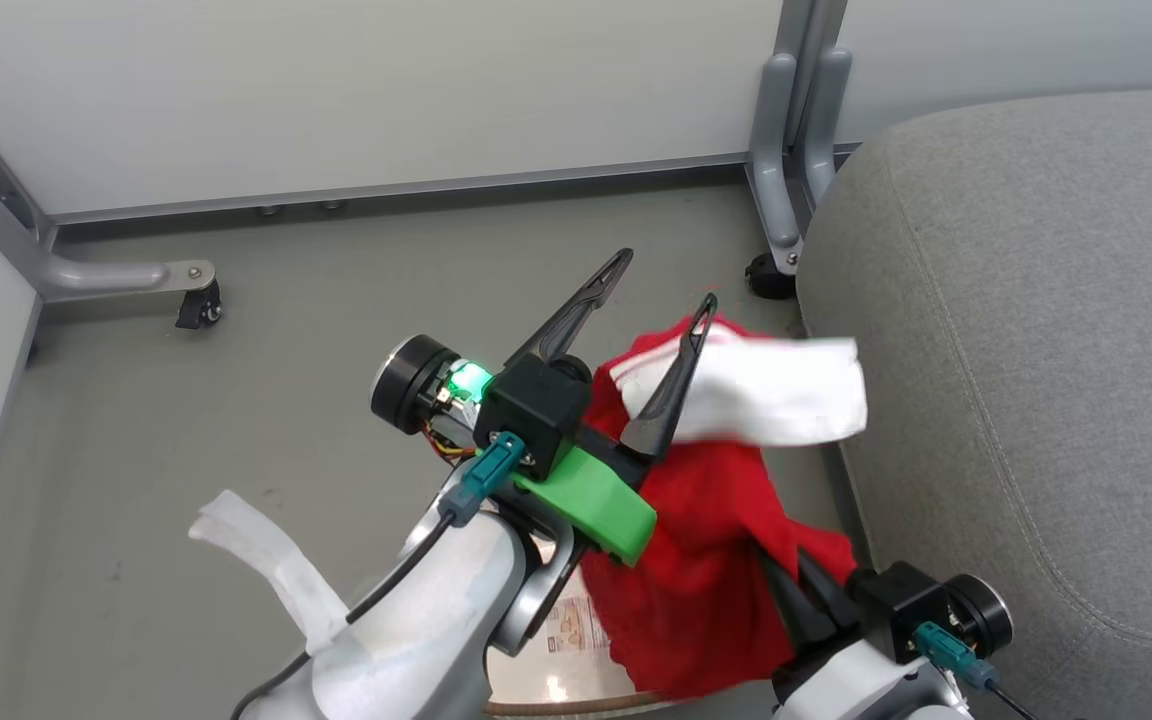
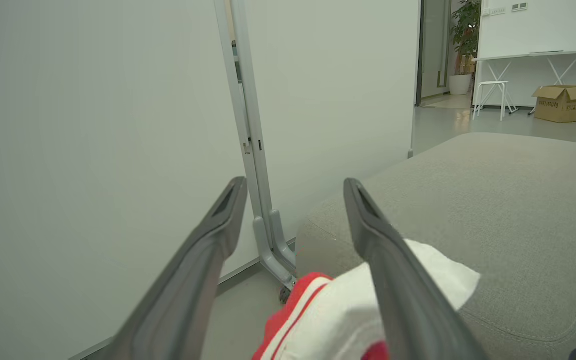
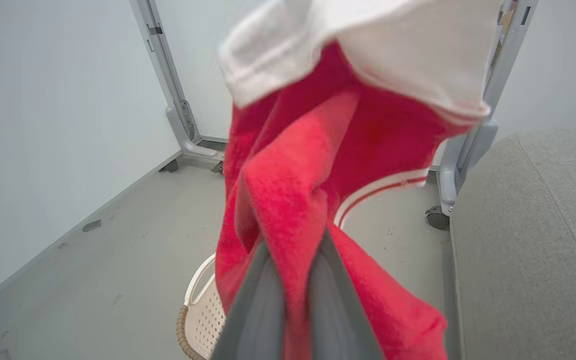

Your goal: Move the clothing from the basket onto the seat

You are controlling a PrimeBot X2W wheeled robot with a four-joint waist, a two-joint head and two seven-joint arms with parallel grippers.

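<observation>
Head view: the grey seat (image 1: pixel 1036 350) is being shown at the right. The clothing (image 1: pixel 706 540) is being held up just beside its edge, above the basket (image 3: pixel 200 312). The red cloth is being pinched by the right gripper (image 3: pixel 295 255). The left gripper (image 1: pixel 668 275) is being held spread wide.

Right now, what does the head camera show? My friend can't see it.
The right gripper pinches the red and white clothing, held up beside the grey seat. The left gripper is open, with one finger in front of the cloth's white part, above the grey floor.
</observation>
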